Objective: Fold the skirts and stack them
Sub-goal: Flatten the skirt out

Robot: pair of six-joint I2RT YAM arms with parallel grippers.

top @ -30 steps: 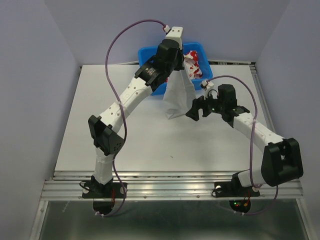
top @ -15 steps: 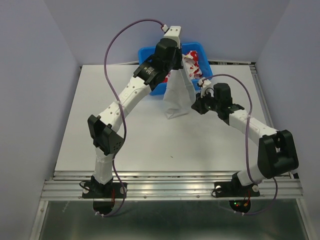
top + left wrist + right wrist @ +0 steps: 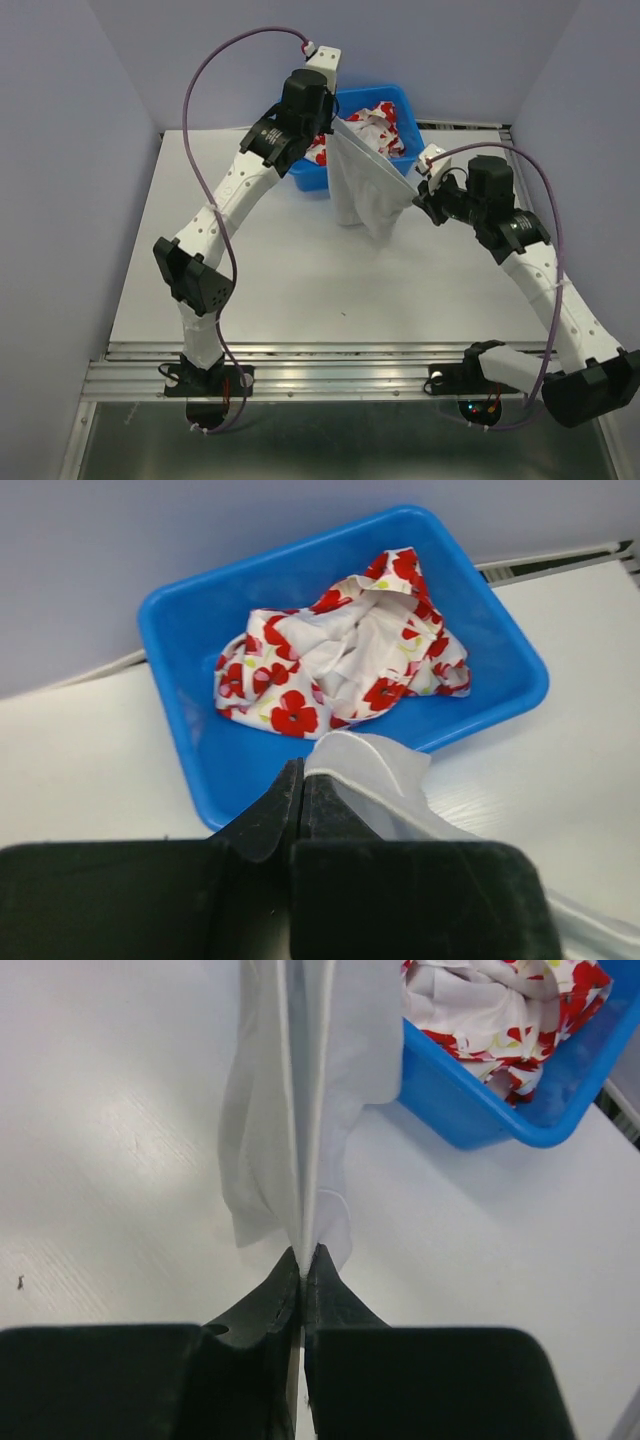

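Observation:
The plain white skirt (image 3: 368, 188) hangs in the air between both arms, stretched taut above the table. My left gripper (image 3: 335, 118) is shut on its upper left corner (image 3: 365, 765), up by the tub. My right gripper (image 3: 415, 195) is shut on the opposite edge (image 3: 305, 1160), lower and to the right, with the cloth drooping below it. The red-flowered skirt (image 3: 340, 655) lies crumpled inside the blue tub (image 3: 395, 100); in the right wrist view, the flowered skirt (image 3: 500, 1005) shows at the top right.
The blue tub (image 3: 175, 670) stands at the table's back edge, just behind the hanging cloth. The white table (image 3: 260, 260) spreads below and in front. Grey walls rise on both sides. A metal rail (image 3: 340, 365) runs along the near edge by the arm bases.
My right gripper closed on the white skirt's edge and pulled it right and up. The left gripper shifted left, so the skirt now stretches between them.

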